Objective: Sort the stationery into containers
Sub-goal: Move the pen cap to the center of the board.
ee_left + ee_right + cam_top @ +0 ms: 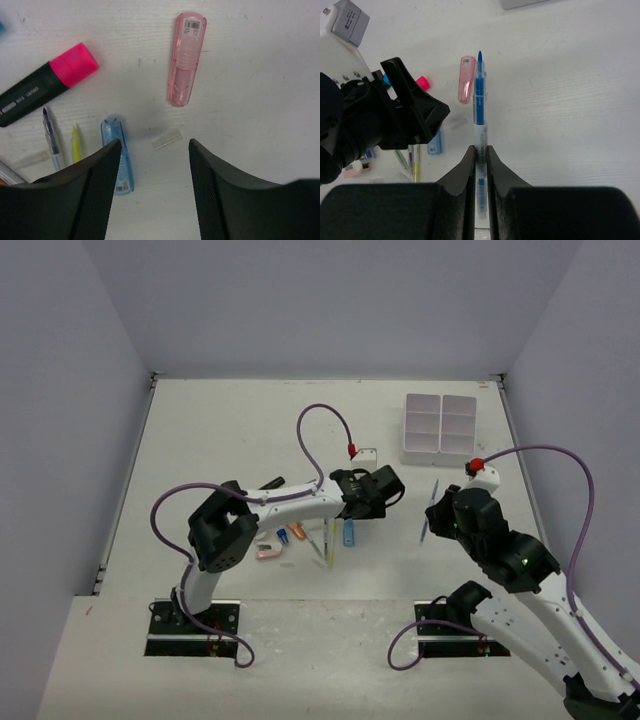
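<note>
In the top view the left pincer is held over a scatter of stationery at the middle of the desk. From its wrist camera its jaws are seen standing apart with nothing between them. A small clear piece lies on the desk just ahead of the gap. A pink piece is seen at upper centre. A blue piece is at lower left, partly hidden by the left finger. A black highlighter with a pink cap is at the left edge, and two thin pens lie below it. The right pincer is clamped on a blue pen, whose tip points toward the top of the frame. The white organiser box is set at the upper right of the top view, well apart from the scatter.
</note>
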Tool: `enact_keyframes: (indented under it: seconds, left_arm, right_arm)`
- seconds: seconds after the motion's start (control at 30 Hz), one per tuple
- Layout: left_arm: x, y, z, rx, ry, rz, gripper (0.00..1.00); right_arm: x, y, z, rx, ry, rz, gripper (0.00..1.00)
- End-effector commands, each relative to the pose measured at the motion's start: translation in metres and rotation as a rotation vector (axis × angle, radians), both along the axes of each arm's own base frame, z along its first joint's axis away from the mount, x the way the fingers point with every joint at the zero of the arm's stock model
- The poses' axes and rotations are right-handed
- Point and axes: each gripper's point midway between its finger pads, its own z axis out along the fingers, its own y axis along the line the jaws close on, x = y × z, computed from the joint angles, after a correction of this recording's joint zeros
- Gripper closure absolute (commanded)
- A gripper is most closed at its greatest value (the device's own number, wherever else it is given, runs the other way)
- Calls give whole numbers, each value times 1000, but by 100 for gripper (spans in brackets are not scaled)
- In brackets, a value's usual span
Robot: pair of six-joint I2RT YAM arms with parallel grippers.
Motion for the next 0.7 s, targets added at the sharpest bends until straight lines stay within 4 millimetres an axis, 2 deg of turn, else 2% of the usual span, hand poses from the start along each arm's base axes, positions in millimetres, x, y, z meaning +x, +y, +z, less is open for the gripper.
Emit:
enact_keyframes:
  seconds: [0.0,0.1,0.37,0.67]
  left_arm:
    - [1,-14,13,-82,-31,233,41]
    - [-5,-24,4,-54,9,243,40]
    - [-28,-15,-17,-10,83,306,41]
    - [-35,-24,-20,-52,102,342,42]
  right_arm:
    - [8,-5,7,15,-39,-61,100]
    - [7,-5,9,19,-43,-58,100]
    - [7,-6,10,19,-52,-58,100]
    - [8,-4,7,5,-36,-44,100]
